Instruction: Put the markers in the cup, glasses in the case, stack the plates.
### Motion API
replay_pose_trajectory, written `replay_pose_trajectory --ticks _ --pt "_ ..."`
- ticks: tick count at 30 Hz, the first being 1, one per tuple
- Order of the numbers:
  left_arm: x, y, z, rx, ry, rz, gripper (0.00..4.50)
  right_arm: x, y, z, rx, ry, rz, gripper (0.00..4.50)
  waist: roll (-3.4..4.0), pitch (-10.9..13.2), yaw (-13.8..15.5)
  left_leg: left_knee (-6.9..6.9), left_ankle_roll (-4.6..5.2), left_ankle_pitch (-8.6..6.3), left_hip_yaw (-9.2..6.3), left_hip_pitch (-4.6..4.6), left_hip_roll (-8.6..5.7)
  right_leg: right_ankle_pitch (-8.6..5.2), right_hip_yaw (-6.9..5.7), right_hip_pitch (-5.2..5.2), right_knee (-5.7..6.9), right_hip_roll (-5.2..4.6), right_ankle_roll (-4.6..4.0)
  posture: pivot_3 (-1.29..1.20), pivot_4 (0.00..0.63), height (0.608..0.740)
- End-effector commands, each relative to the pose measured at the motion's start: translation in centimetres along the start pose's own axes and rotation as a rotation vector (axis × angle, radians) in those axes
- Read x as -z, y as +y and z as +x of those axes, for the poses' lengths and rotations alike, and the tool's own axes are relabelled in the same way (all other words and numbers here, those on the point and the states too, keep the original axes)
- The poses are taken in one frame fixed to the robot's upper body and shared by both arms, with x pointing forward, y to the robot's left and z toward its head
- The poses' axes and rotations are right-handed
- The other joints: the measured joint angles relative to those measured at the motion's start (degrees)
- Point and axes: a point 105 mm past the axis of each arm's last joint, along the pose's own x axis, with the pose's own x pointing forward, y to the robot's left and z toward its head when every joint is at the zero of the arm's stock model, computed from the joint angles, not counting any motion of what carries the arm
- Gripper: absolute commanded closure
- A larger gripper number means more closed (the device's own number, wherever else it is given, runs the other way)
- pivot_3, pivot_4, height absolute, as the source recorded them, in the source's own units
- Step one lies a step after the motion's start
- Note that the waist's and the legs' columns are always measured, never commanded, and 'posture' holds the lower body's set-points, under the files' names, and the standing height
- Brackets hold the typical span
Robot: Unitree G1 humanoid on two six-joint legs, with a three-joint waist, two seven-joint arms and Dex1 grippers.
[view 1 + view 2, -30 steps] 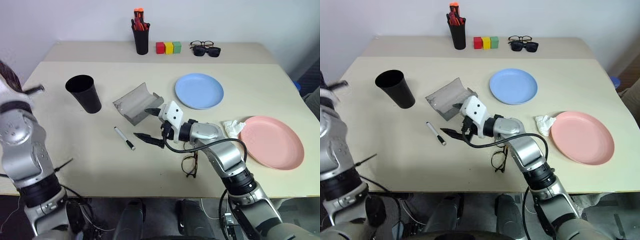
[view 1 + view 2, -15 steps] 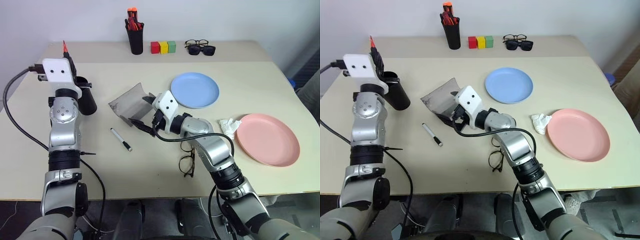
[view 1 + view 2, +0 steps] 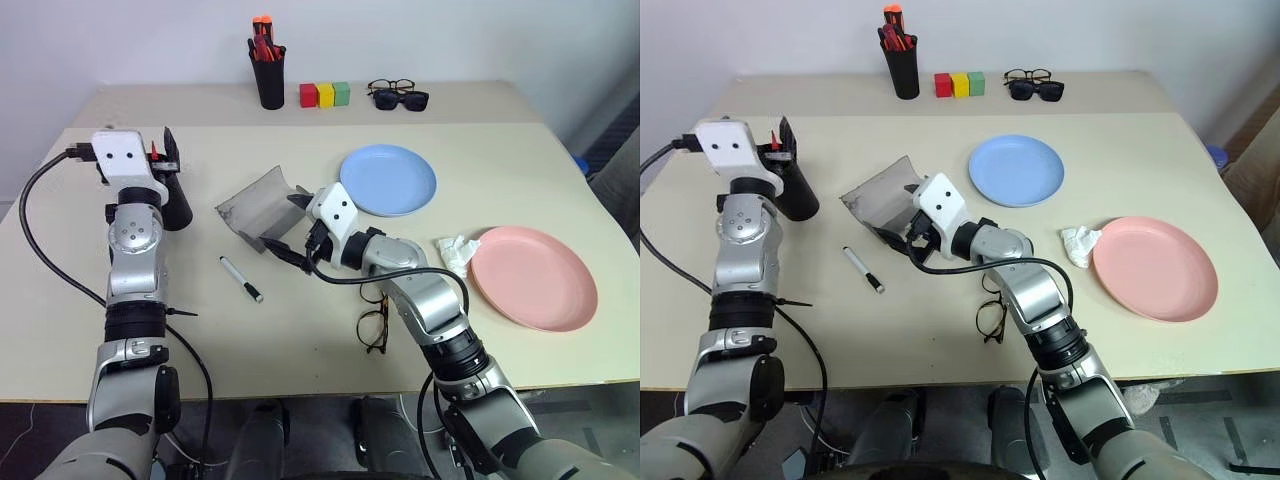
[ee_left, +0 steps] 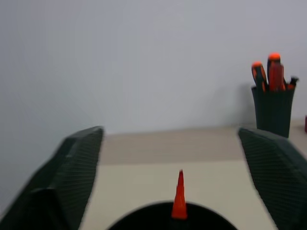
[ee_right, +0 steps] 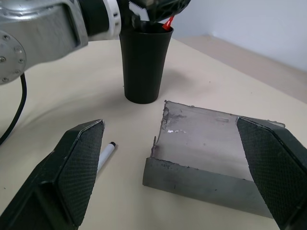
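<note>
Your beige table (image 3: 500, 370) is sitting against a white wall, left gripper (image 3: 165, 150) hanging spread above the cup (image 3: 795, 190), red marker (image 4: 179, 196) sticking out, right gripper (image 3: 293, 228) gaping beside the case (image 3: 255, 205).

Beige table (image 3: 520, 150) w/ darker back strip, against plain white wall (image 3: 450, 35); even light.

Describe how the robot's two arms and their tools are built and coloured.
Both arms are jointed silver-grey metal segments with black bands at the joints. Each wrist carries a white boxy housing with small dark dots. A black cable loops loose along each arm. The left tool and the right tool each have two black tapered fingers with a fine cross-hatched texture.
</note>
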Motion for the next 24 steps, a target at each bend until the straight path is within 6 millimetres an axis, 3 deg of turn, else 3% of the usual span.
replay_pose_trajectory --ticks 1,5,8,10,14,19,24 --pt "-5.1 0.7 -0.8 -0.002 -0.188 -0.068 0.08 -1.9 -0.2 -0.1 -0.003 -0.063 -0.038 0.00 0.00 0.0 0.0 0.00 0.00 0.00 0.00 0.00 0.00 0.00 0.00 0.00 0.00 0.00 0.00 0.00 0.150 0.740" --pt "-7.1 -0.9 -3.9 0.185 -0.174 -0.122 0.08 -1.8 -0.7 -0.5 0.010 -0.055 -0.048 0.00 0.01 0.0 0.0 -0.01 0.00 0.00 0.00 0.00 0.00 0.00 0.01 0.01 -0.01 -0.01 0.00 0.00 0.150 0.740" --pt "-6.8 -2.5 -6.6 0.338 -0.069 -0.132 0.03 -1.7 -1.4 -0.9 0.023 -0.046 -0.055 0.00 0.03 0.0 -0.1 -0.01 0.00 0.00 0.01 0.01 0.02 0.00 0.03 0.02 0.00 0.00 -0.01 0.00 0.150 0.740" --pt "-4.9 -3.7 -9.2 0.430 0.124 -0.157 0.03 -1.6 -2.1 -1.3 0.034 -0.035 -0.063 0.00 0.04 0.0 -0.1 0.00 0.00 0.00 0.00 0.02 0.03 -0.01 0.03 0.03 0.01 0.00 -0.01 0.00 0.150 0.740" --pt "0.6 -3.5 -13.7 0.380 0.579 -0.039 0.03 -1.5 -3.0 -1.7 0.028 -0.023 -0.081 0.00 0.06 0.0 -0.1 0.01 0.02 -0.01 0.00 0.09 0.02 -0.01 0.04 0.11 0.01 0.01 -0.02 0.00 0.150 0.740" --pt "2.6 -5.6 -16.7 0.411 0.870 -0.137 0.03 -1.8 -2.6 -1.7 -0.038 -0.033 -0.083 0.00 0.03 0.0 0.0 0.09 0.02 -0.01 -0.06 0.09 0.02 -0.02 -0.01 0.17 0.03 0.05 -0.01 0.00 0.150 0.740" --pt "3.4 -6.3 -16.9 0.392 1.001 -0.160 0.03 -1.9 -1.6 -1.9 -0.101 -0.037 -0.078 0.00 0.04 0.0 -0.1 0.06 0.01 -0.01 -0.09 0.09 0.03 -0.02 -0.03 0.15 0.03 0.06 -0.02 0.00 0.150 0.740"
